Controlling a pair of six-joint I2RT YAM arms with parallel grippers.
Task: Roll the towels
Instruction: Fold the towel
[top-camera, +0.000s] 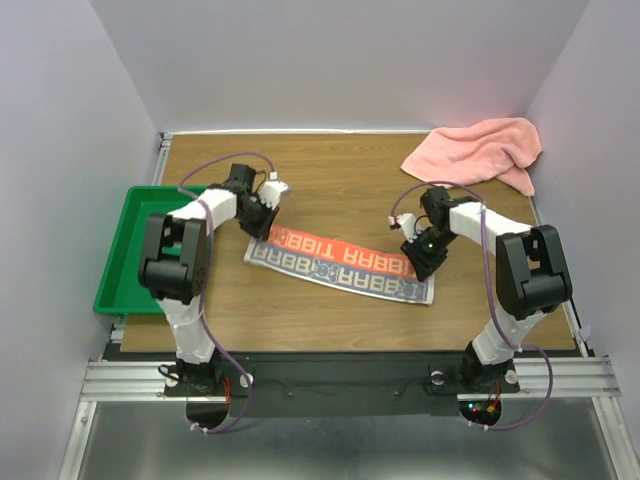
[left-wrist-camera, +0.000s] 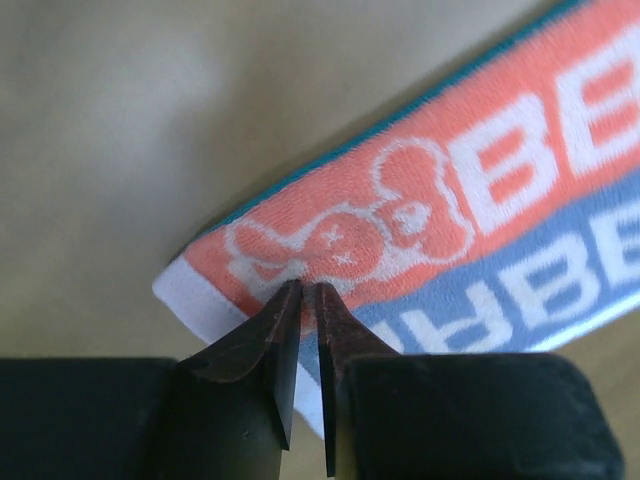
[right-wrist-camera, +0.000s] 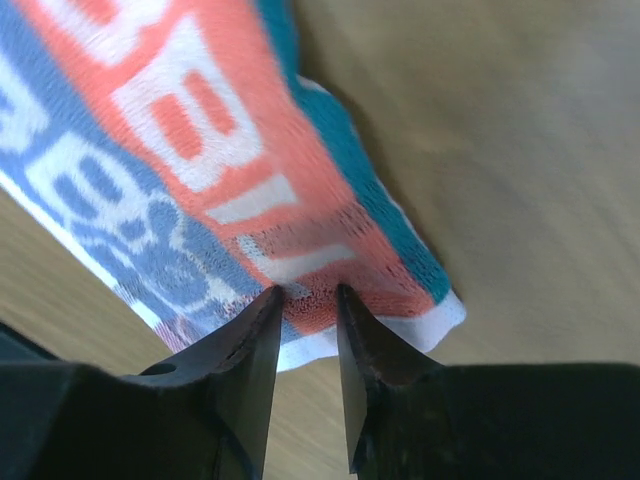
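The printed towel (top-camera: 340, 265), orange-red and grey-blue with white lettering, lies folded into a long strip across the middle of the table. My left gripper (top-camera: 262, 230) is down at its left end. In the left wrist view the jaws (left-wrist-camera: 308, 288) are pinched nearly together on a fold of the printed towel (left-wrist-camera: 520, 170). My right gripper (top-camera: 424, 270) is at the strip's right end. Its tips (right-wrist-camera: 307, 292) straddle the edge of the printed towel (right-wrist-camera: 180, 120) near the white hem. The salmon-pink towel (top-camera: 480, 150) lies crumpled at the back right corner.
A green tray (top-camera: 112, 285) stands at the table's left edge beside the left arm. White walls close in the back and both sides. Bare wood shows behind and in front of the strip.
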